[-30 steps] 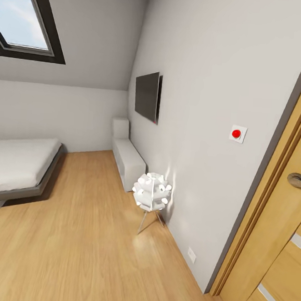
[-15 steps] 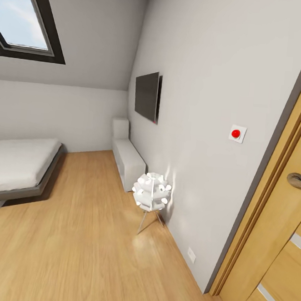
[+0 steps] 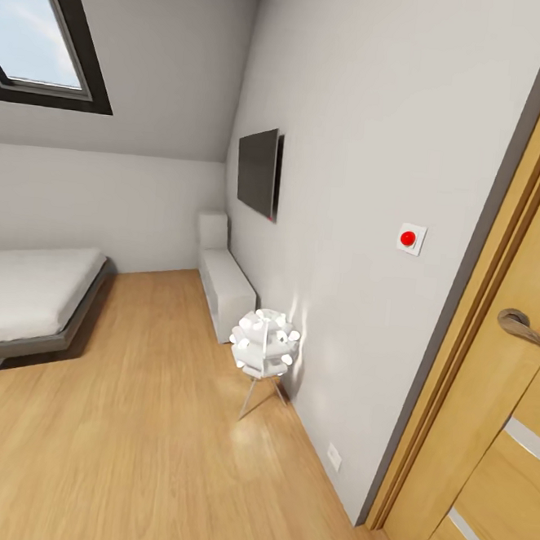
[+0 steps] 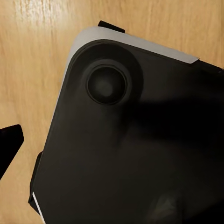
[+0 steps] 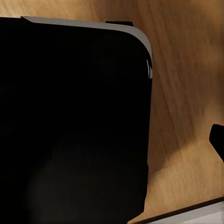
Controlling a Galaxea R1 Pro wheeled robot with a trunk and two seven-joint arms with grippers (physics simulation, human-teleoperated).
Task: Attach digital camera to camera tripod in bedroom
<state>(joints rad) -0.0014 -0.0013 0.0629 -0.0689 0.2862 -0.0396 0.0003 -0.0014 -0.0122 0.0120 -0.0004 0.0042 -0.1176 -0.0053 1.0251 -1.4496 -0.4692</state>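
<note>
A broad dark panel (image 4: 135, 154) with a rounded corner lies over the light wood floor (image 4: 37, 56). A pale grey band (image 4: 154, 44) trims the panel's curved edge. Near that rounded corner sits a round, recessed black disc (image 4: 107, 85). A small black tab (image 4: 111, 26) sticks out past the grey band onto the floor. A black pointed shape (image 4: 8, 142) juts in at the picture's edge, possibly one of the jaws, though too little shows to be sure.

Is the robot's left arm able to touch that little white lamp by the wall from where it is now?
Probably not. The white lamp stands across open wood floor, well ahead, and the left wrist view looks down on the robot's dark base.
</note>
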